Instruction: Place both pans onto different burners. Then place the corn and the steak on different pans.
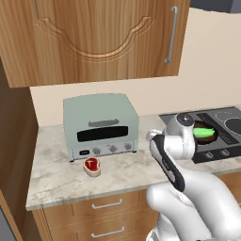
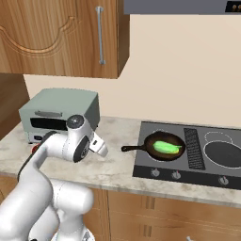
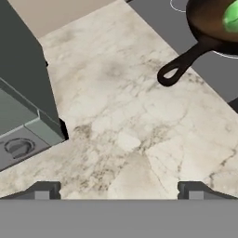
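Note:
The rusty brown skillet (image 2: 157, 141) sits on the cooktop's left front burner with the green corn (image 2: 167, 147) lying in it; both also show in the hand view, skillet (image 3: 207, 25) and corn (image 3: 231, 16). The flatter dark grey pan (image 2: 225, 153) rests on the right front burner. The raw steak (image 1: 92, 165) lies on the counter in front of the toaster oven. My gripper (image 3: 119, 191) hovers over bare marble between the toaster oven and the skillet handle (image 3: 179, 67), open, with nothing between its fingers.
A pale green toaster oven (image 1: 100, 124) stands on the marble counter (image 1: 52, 174) at the left. The dark glass cooktop (image 2: 188, 176) has knobs along its front edge. Wooden wall cabinets (image 1: 94, 37) hang above.

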Available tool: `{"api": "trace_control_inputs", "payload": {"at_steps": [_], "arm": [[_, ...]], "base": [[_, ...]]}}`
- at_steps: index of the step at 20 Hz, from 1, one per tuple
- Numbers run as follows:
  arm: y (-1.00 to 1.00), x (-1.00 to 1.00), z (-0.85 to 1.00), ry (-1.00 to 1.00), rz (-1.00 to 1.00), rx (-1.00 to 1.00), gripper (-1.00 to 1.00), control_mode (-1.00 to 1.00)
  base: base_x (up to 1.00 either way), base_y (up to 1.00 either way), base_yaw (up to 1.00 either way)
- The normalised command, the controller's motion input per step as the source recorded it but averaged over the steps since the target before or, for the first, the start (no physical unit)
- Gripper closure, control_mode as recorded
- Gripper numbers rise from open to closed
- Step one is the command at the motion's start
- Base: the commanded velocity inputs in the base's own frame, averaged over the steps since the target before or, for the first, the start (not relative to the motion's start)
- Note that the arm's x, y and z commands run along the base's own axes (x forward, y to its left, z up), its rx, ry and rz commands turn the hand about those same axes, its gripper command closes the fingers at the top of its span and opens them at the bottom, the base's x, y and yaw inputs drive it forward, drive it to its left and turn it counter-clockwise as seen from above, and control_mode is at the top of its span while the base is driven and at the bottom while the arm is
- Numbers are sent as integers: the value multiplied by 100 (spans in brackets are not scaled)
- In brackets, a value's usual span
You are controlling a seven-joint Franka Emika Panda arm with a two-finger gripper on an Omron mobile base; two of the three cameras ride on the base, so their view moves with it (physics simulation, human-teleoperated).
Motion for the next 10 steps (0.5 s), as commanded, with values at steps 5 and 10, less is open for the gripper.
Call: {"api": "trace_control_inputs", "payload": {"at_steps": [5, 10], "arm": [[77, 0, 6, 1, 11, 0, -100, -100], [82, 0, 2, 3, 7, 0, -100, -100]], "base": [[0, 0, 0], [0, 0, 0]]}}
